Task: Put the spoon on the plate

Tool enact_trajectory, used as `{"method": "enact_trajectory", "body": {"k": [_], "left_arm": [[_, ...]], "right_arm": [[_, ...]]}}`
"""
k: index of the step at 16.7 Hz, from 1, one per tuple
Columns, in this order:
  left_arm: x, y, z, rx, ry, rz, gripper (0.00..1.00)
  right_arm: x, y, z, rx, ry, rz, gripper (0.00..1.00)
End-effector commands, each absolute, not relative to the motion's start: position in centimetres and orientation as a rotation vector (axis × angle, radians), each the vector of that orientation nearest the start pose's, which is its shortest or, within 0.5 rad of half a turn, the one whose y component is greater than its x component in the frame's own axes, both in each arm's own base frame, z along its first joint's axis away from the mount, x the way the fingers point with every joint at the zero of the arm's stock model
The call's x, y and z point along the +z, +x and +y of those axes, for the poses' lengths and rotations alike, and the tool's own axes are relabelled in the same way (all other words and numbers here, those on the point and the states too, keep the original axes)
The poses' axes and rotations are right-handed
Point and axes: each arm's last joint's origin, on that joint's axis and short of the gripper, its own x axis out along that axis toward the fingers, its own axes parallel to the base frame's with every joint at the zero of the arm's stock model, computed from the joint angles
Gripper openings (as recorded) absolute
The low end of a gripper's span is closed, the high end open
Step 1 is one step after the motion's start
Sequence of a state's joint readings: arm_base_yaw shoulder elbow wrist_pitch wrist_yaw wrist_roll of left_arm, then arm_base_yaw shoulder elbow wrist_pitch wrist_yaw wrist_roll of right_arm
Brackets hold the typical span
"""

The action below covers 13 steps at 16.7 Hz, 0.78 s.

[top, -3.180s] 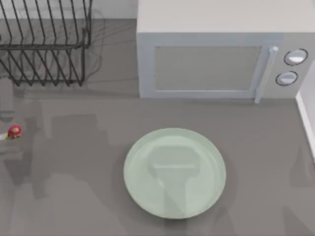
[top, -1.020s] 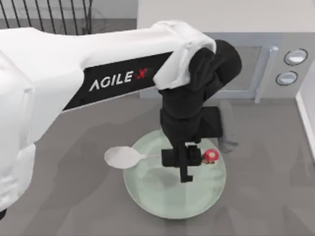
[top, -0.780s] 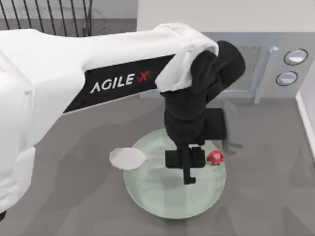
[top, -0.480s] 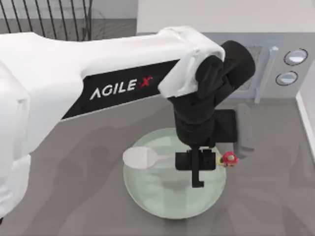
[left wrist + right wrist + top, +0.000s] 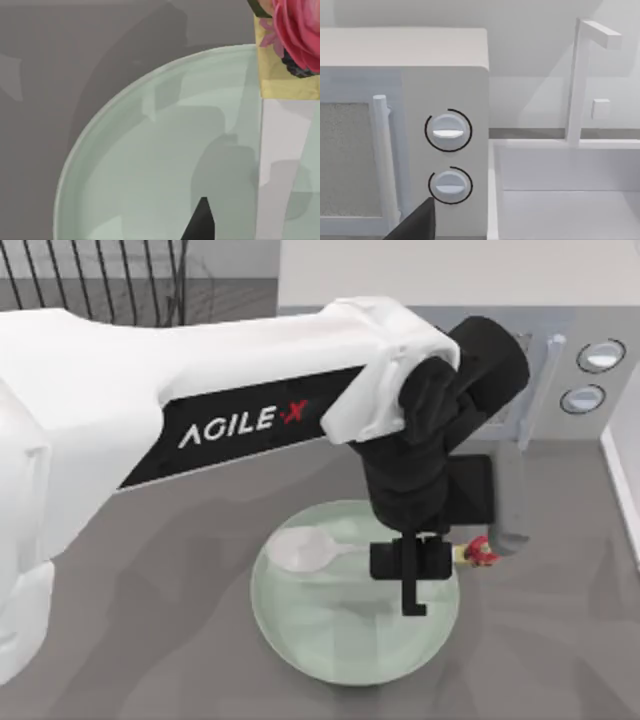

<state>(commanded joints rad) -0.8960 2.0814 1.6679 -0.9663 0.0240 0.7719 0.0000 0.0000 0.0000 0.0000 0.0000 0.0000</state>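
Observation:
The pale green plate [image 5: 330,645] lies at the middle front of the table. My left gripper [image 5: 410,562] hangs over its right half, shut on the thin handle of the white spoon [image 5: 300,550]. The spoon lies crosswise above the plate, its oval bowl over the left part and its red knob [image 5: 482,552] just past the right rim. In the left wrist view, the spoon handle [image 5: 280,165] and red knob [image 5: 300,30] run close above the plate [image 5: 150,165], beside one dark fingertip [image 5: 200,222]. My right gripper [image 5: 417,225] is parked facing the microwave's dials.
A white microwave [image 5: 420,370] stands behind the plate, with a black wire dish rack [image 5: 90,280] at the back left. A white sink [image 5: 570,200] with a faucet [image 5: 580,75] adjoins the microwave [image 5: 400,125] on the right. Grey tabletop surrounds the plate.
The spoon lay at the table's far left with no arm over the plate. My left arm has since carried it over the plate and kept shifting it right.

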Motion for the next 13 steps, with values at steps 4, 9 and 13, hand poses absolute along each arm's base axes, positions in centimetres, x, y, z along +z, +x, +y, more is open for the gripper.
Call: {"method": "enact_trajectory", "body": {"k": [4, 9, 13], "left_arm": [[18.1, 27.4, -32.1, -1.217, 1.201, 1.011, 0.0], [15.7, 28.1, -31.1, -1.185, 1.2, 1.119, 0.0], [13.5, 28.0, -30.6, -1.193, 1.206, 1.202, 0.0]], "right_arm": [[16.0, 10.6, -0.1, 0.0, 0.0, 0.0, 1.0], [16.0, 10.6, -0.1, 0.0, 0.0, 0.0, 1.0], [16.0, 10.6, -0.1, 0.0, 0.0, 0.0, 1.0]]}}
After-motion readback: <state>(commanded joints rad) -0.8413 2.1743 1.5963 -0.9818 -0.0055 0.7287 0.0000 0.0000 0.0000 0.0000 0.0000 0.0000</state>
